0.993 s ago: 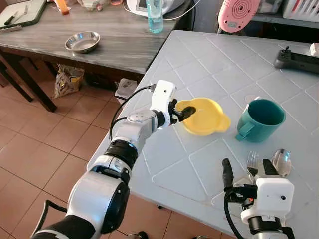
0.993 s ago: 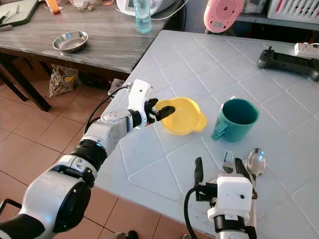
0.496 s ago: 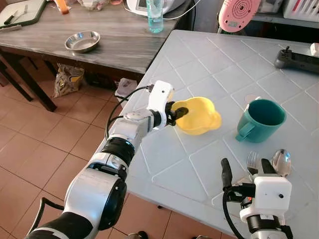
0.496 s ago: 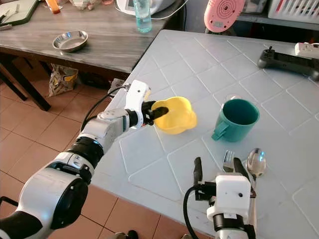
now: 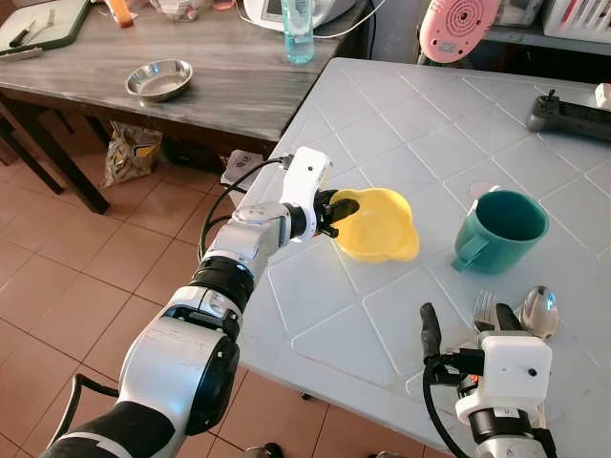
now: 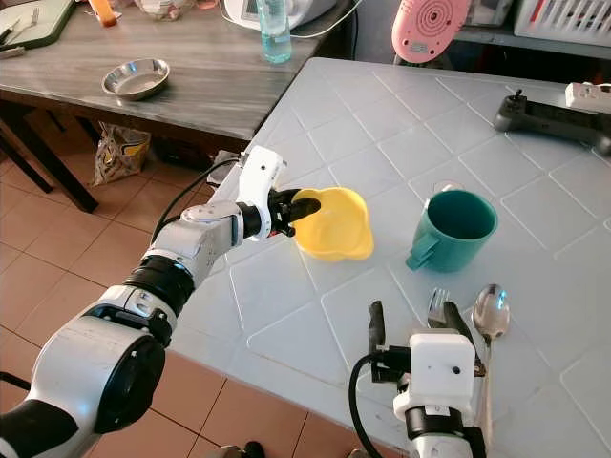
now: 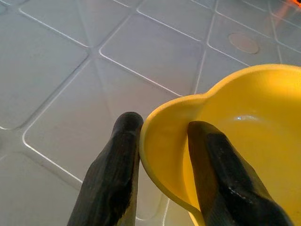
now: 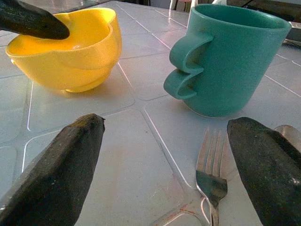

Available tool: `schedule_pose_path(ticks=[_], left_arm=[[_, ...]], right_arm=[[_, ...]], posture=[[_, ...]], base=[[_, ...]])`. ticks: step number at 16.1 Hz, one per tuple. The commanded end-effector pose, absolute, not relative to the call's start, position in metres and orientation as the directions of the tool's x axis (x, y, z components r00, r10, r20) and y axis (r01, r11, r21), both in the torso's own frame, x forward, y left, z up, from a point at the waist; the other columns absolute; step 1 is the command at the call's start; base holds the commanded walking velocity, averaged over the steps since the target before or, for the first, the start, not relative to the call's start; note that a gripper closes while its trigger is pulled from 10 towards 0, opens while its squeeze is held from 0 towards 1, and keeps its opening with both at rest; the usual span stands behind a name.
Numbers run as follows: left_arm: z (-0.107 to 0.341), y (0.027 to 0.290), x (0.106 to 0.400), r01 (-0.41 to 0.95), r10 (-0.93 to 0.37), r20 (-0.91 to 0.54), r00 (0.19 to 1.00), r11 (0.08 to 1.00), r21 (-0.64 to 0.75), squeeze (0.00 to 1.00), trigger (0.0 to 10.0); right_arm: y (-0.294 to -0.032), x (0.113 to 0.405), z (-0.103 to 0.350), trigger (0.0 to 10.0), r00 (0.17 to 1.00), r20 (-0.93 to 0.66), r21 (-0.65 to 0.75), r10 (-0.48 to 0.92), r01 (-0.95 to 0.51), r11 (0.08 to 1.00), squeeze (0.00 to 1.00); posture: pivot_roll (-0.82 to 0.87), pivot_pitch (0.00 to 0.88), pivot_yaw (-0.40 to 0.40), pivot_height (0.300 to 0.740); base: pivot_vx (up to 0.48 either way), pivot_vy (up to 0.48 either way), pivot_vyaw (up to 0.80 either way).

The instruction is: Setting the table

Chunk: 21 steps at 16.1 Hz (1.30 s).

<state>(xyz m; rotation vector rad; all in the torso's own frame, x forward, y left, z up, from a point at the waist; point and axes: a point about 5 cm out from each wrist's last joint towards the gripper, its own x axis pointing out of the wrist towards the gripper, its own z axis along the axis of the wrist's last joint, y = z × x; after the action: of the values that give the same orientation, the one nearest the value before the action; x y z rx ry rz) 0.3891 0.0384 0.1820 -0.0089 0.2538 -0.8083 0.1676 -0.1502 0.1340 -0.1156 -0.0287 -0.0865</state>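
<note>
We've got the left gripper [image 5: 334, 212] clamped on the rim of the yellow bowl [image 5: 375, 225]: in the left wrist view one finger [image 7: 115, 174] sits outside the wall, the other inside the bowl, both touching it. The bowl looks tilted, its grasped edge no higher than the far edge; we can't tell whether its base touches the white tiled table [image 5: 420, 114]. It sits near the table's left edge, at about 9 o'clock from the teal mug [image 5: 498, 230], apart from it.

Right gripper [image 8: 164, 165] is released, fingers spread wide, hovering low at the table's near edge. Between its fingers in the right wrist view lies the fork [image 8: 211, 174]; the spoon [image 5: 537, 310] lies just beside the fork at 3 o'clock. Mug stands upright at 12 o'clock from the fork, handle towards the bowl.

Far right of the table: a black controller [image 5: 571, 116]. At 12 o'clock past the table edge, a pink round appliance [image 5: 457, 27]. On the wooden side table [image 5: 220, 81] at 10 o'clock: a steel dish [image 5: 158, 79] and a clear bottle [image 5: 297, 29].
</note>
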Motion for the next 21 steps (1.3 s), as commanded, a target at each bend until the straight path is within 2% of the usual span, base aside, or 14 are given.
schedule_pose_path(ticks=[1,4,7,9,12,13,15,18,21], left_arm=[[0.174,0.044,0.389,0.706,-0.698,-0.281,0.659,0.702,-0.088,0.0,0.0],[0.176,0.055,0.394,0.633,-0.626,-0.262,0.734,0.771,-0.069,0.0,0.0],[0.168,0.075,0.397,0.507,-0.522,-0.234,0.82,0.853,-0.124,0.0,0.0],[0.165,0.084,0.396,0.471,-0.488,-0.223,0.844,0.873,-0.128,0.0,0.0],[0.16,0.106,0.397,0.315,-0.339,-0.21,0.917,0.939,-0.136,0.0,0.0],[0.161,0.115,0.398,0.244,-0.269,-0.204,0.941,0.96,-0.14,0.0,0.0],[0.164,0.123,0.399,0.2,-0.223,-0.187,0.957,0.97,-0.137,0.0,0.0],[0.17,0.149,0.397,0.058,-0.07,-0.112,0.991,0.993,-0.107,0.0,0.0],[0.168,0.155,0.387,0.049,-0.055,-0.066,0.996,0.995,-0.082,0.0,0.0]], right_arm=[[-0.148,0.167,0.132,10.0,0.997,0.023,-0.111,-0.071,0.073,0.991,0.0],[-0.15,0.169,0.131,10.0,0.997,0.023,-0.115,-0.068,0.071,0.991,0.0],[-0.152,0.172,0.132,10.0,0.997,0.033,-0.111,-0.073,0.077,0.991,0.0],[-0.153,0.175,0.133,10.0,0.997,0.043,-0.108,-0.071,0.075,0.991,0.0],[-0.147,0.183,0.144,10.0,0.995,0.094,-0.029,0.032,-0.029,0.999,0.0],[-0.14,0.187,0.148,10.0,0.988,0.11,-0.034,0.105,-0.101,0.994,0.0],[-0.138,0.191,0.148,10.0,0.986,0.112,-0.033,0.12,-0.117,0.993,0.0],[-0.139,0.199,0.149,10.0,0.985,0.116,-0.044,0.126,-0.121,0.992,0.0],[-0.142,0.202,0.147,10.0,0.988,0.114,-0.057,0.105,-0.099,0.993,0.0]], posture=[[-0.05,0.162,0.096,0.74],[-0.04,0.157,0.094,0.74],[-0.03,0.153,0.085,0.74],[-0.02,0.149,0.076,0.74],[0.0,0.145,0.061,0.74],[0.02,0.137,0.046,0.74],[0.03,0.134,0.041,0.74],[0.05,0.128,0.03,0.74],[0.07,0.126,0.025,0.74]], base=[[0.0,0.0,0.0],[0.0,0.0,0.0],[0.0,0.0,0.0],[0.0,0.0,0.0],[0.0,0.0,0.0],[0.0,0.0,0.0],[0.0,0.0,0.0],[0.0,0.0,0.0],[0.0,0.0,0.0]])
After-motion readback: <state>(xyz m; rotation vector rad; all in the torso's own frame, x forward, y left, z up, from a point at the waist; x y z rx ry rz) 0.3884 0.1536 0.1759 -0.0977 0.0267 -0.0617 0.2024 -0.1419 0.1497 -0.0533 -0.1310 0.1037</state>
